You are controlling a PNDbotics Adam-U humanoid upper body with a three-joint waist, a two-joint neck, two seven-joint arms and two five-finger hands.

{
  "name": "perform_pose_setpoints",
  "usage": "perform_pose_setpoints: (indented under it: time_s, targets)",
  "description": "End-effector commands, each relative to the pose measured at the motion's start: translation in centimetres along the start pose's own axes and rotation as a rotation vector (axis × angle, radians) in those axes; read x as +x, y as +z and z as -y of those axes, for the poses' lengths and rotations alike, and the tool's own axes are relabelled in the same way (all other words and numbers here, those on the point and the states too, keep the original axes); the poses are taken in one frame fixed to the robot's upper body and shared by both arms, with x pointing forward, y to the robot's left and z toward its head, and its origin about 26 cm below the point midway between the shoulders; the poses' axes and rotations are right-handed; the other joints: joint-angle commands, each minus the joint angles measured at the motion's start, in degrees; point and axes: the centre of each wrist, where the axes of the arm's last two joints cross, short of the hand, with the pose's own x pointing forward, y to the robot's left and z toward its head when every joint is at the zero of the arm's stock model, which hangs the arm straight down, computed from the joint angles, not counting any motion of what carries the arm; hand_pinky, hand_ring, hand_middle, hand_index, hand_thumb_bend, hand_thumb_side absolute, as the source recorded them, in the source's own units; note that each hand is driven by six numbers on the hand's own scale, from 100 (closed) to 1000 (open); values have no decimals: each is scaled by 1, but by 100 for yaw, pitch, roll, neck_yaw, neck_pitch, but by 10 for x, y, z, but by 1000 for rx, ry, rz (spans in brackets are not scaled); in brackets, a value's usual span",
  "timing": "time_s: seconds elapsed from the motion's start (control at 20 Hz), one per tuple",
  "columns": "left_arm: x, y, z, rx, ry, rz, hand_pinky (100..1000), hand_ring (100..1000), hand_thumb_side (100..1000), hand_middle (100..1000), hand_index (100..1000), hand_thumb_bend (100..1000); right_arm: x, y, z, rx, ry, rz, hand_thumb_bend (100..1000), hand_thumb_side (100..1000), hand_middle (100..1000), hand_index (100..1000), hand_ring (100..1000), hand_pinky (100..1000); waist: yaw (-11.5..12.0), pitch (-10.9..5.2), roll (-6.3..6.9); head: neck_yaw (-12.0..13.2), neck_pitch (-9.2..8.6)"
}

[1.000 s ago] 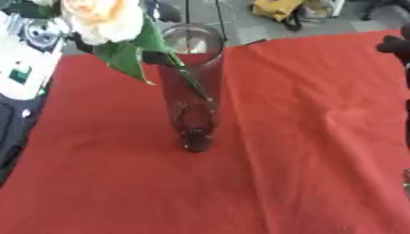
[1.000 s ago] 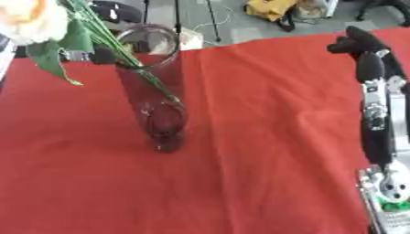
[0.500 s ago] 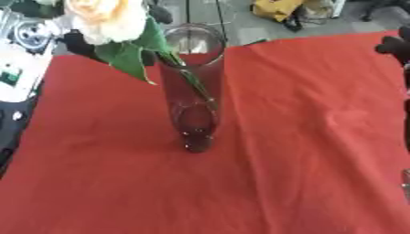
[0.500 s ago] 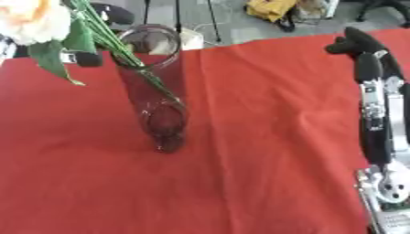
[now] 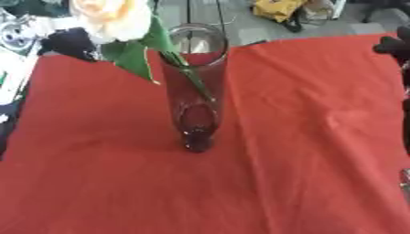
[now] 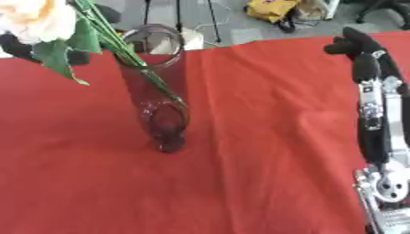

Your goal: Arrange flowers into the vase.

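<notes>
A tall clear glass vase (image 5: 192, 91) stands upright on the red tablecloth (image 5: 304, 137), left of centre. Several green stems run down inside the glass. A cream bloom (image 5: 112, 18) and green leaves (image 5: 132, 57) lean out over the rim to the left. A dark shape behind the bloom looks like my left hand (image 5: 68, 43); the flower hides most of it. My right arm lies along the right edge, and my right hand (image 6: 354, 42) rests far from the vase, fingers relaxed and holding nothing.
Beyond the cloth's far edge is grey floor with a yellow bag (image 5: 280, 9) and thin stand legs (image 6: 176, 13). Light-coloured equipment (image 5: 12, 41) sits at the far left. The cloth shows a few creases to the right of the vase.
The bloom has drifted slightly to the right, toward the vase rim, and the dark shape behind it has shifted with it. Vase and right arm have stayed in place.
</notes>
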Motion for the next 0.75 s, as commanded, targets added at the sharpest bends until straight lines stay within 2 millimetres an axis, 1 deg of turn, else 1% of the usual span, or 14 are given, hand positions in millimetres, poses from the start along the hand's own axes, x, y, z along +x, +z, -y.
perform_pose_setpoints:
  time_s: [0.05,0.2,0.45,0.5,0.55,0.6,0.65,0.75]
  targets:
    - [-1,20,-16,40,-39,-29,988,1000,1000,1000,1000,756,3,-3,3,-12,8,17,100,992,688,895,886,971,25,-108,-33,-32,60]
    - [-3,26,-14,43,-38,-34,984,1000,1000,1000,1000,731,3,-4,3,-16,10,20,100,992,689,895,886,971,54,-111,-48,-19,112]
    - [-1,50,-6,74,-57,-56,976,1000,1000,1000,1000,701,2,-5,5,-32,16,21,100,991,689,896,886,971,141,-121,-68,20,272]
    - [1,55,-4,95,-57,-60,958,1000,1000,1000,1000,659,2,-5,5,-37,16,22,100,991,690,896,886,971,166,-123,-77,41,306]
    - [3,60,-1,127,-58,-62,955,1000,1000,1000,1000,651,3,-5,6,-43,17,22,100,991,690,896,886,971,188,-128,-84,65,337]
    - [6,64,2,153,-58,-60,940,1000,1000,1000,1000,613,3,-6,6,-47,17,23,100,991,691,896,886,970,202,-131,-89,82,357]
    - [9,67,6,195,-49,-49,919,977,1000,1000,1000,589,3,-6,7,-53,17,24,100,990,691,897,886,970,223,-137,-98,90,379]
    - [16,74,11,285,-29,-33,907,965,1000,1000,1000,588,3,-7,7,-64,19,26,100,990,691,897,885,970,255,-147,-108,98,407]
